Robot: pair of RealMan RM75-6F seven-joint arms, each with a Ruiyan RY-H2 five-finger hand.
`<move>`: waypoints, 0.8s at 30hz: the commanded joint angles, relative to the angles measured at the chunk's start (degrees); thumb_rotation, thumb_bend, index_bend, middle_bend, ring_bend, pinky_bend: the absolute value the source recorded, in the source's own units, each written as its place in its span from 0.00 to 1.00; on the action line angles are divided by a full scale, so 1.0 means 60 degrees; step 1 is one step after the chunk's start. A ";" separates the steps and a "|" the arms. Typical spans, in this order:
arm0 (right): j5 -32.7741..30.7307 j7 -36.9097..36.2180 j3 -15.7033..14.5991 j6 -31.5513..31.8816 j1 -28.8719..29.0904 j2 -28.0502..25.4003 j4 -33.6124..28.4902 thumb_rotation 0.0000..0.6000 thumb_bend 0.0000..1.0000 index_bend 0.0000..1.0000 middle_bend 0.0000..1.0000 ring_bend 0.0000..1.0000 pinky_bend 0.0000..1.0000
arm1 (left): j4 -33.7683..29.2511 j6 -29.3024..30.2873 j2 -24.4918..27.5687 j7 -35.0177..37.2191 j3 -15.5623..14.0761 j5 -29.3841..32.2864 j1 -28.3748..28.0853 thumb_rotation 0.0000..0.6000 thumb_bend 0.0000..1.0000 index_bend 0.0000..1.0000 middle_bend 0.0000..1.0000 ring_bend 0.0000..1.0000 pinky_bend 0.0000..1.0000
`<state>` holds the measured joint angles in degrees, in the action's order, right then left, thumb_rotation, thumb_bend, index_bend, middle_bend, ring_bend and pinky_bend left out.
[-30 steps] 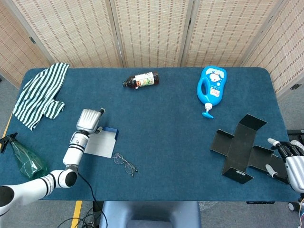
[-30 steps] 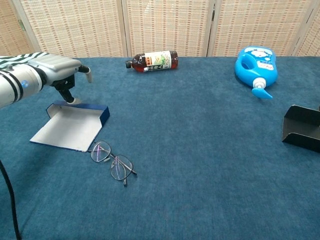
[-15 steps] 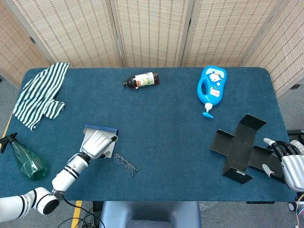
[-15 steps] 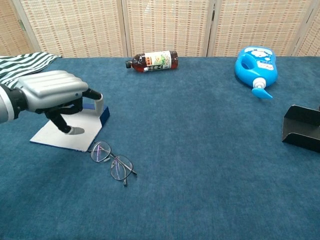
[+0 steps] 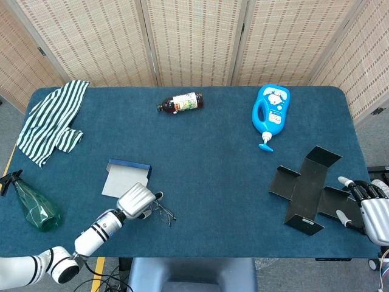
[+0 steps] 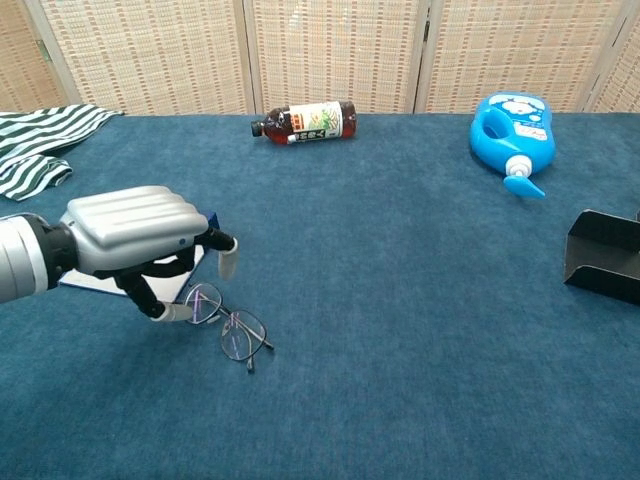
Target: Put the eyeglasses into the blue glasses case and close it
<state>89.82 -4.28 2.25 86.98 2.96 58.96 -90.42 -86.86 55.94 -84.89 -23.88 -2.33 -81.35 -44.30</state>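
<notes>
The thin-rimmed eyeglasses (image 5: 161,211) lie folded on the blue tabletop near the front edge, also in the chest view (image 6: 232,328). The blue glasses case (image 5: 125,177) lies open just behind them, its pale lining up; in the chest view a blue corner (image 6: 212,221) and parts of the lining show behind my left hand (image 6: 135,238). That hand (image 5: 135,200) hovers over the left end of the glasses, thumb and fingers apart, one fingertip (image 6: 172,312) down beside the left lens. It holds nothing. My right hand (image 5: 369,209) rests at the far right edge with fingers spread, empty.
A flattened black cardboard box (image 5: 310,187) lies beside the right hand. At the back are a blue detergent bottle (image 5: 270,113) and a brown bottle (image 5: 180,102) on its side. A striped cloth (image 5: 51,120) and a green spray bottle (image 5: 31,207) sit at the left.
My left hand has moved from the case's far edge, across the case, toward me and to the right, down to the glasses. The right hand has barely shifted.
</notes>
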 commanded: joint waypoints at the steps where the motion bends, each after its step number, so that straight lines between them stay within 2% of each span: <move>1: 0.0010 0.0002 0.0002 -0.0008 0.0011 0.0007 0.0002 1.00 0.26 0.17 0.35 0.25 0.24 | 0.0140 -0.0064 -0.0198 0.0025 0.0014 -0.0139 -0.0006 1.00 0.30 0.42 0.96 0.93 1.00; 16: -0.0057 -0.0053 -0.0005 0.0078 -0.0073 -0.0005 0.0042 1.00 0.26 0.17 0.35 0.25 0.24 | 0.1260 -0.0354 -0.1032 0.0109 0.0106 -0.0500 -0.0077 1.00 0.31 0.46 0.96 0.93 1.00; 24: -0.0076 -0.0069 0.0004 0.0071 -0.0076 -0.0007 0.0046 1.00 0.26 0.17 0.35 0.25 0.24 | 0.1624 -0.0406 -0.1185 0.0233 0.0124 -0.0609 -0.0053 1.00 0.39 0.50 0.96 0.93 1.00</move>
<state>89.36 -4.69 2.28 87.41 2.50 58.91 -90.14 -77.22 53.56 -91.93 -22.56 -1.61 -84.93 -44.63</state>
